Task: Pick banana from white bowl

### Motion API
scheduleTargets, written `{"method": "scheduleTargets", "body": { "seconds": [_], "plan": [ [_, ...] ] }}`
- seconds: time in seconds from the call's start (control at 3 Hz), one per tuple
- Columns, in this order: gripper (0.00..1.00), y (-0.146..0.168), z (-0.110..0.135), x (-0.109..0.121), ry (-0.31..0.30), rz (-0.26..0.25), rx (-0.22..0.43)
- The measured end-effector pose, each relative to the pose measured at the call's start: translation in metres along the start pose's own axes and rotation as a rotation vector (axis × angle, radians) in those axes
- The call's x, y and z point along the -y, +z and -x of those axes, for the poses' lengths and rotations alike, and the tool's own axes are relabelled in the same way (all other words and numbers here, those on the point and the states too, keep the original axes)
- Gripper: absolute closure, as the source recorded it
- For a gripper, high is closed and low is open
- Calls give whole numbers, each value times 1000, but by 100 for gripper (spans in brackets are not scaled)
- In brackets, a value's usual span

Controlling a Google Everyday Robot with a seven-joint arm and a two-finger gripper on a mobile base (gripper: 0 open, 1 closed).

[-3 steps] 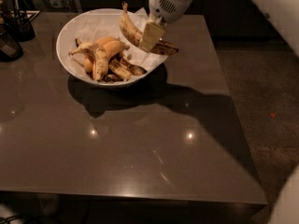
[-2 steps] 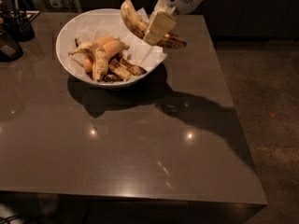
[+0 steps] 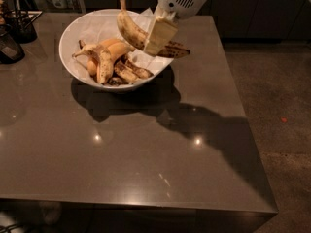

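Observation:
The long curved brown-speckled banana hangs in the air above the right side of the white bowl, stem up at the left, dark brown end out to the right. My gripper reaches down from the top and is shut on the banana's middle, its cream finger across the front of it. The bowl sits at the back left of the table, lined with crumpled white paper, and holds several shorter bananas.
The dark grey table has its right edge right of centre and front edge low in the frame. Dark containers stand at the far left. The floor lies to the right.
My gripper has shifted a little with the banana in it, keeping it above the bowl. The other bananas have stayed put.

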State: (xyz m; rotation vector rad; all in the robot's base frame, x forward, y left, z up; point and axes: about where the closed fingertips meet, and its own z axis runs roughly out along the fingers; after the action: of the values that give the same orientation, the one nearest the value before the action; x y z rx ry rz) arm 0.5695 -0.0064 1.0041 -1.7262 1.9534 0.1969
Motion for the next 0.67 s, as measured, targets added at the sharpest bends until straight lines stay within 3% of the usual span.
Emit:
{"method": "scheduleTargets", "body": {
  "seconds": [0.33, 0.67],
  "plan": [
    [100, -10, 6, -41, -3, 46, -1],
    [100, -33, 19, -97, 3, 76, 6]
  ]
}}
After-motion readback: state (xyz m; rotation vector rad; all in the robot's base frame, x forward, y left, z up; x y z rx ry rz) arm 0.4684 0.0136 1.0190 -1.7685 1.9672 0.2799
